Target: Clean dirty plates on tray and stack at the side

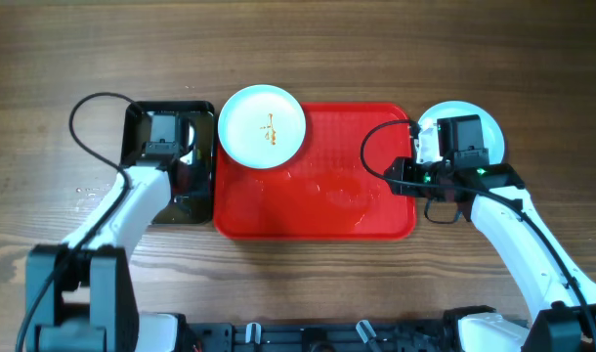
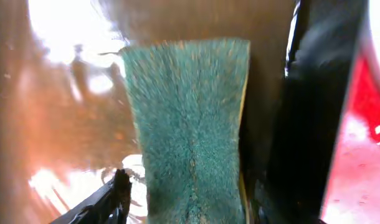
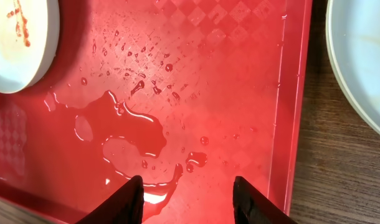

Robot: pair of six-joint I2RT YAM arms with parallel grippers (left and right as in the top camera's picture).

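One soiled plate (image 1: 263,127), orange smear upward, sits at the far-left corner of the red tray (image 1: 357,196), within the left arm's reach for wiping. Pale plate (image 1: 474,115) lies on the table off the tray's right edge, judged the stack site; count unclear. Left gripper (image 2: 187,190), jaws parted, straddles the green sponge (image 2: 190,112) in the black tray (image 1: 142,117). Right gripper (image 3: 187,199) hangs parted and empty over the wet tray.

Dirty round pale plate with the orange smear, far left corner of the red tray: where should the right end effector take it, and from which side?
Probably the right-hand rim of the round pale plate, approached from the right, low across the red plastic tray. The plate is shallow with a raised lip, and that edge faces open tray floor; its far edge overlaps the tray's rim.
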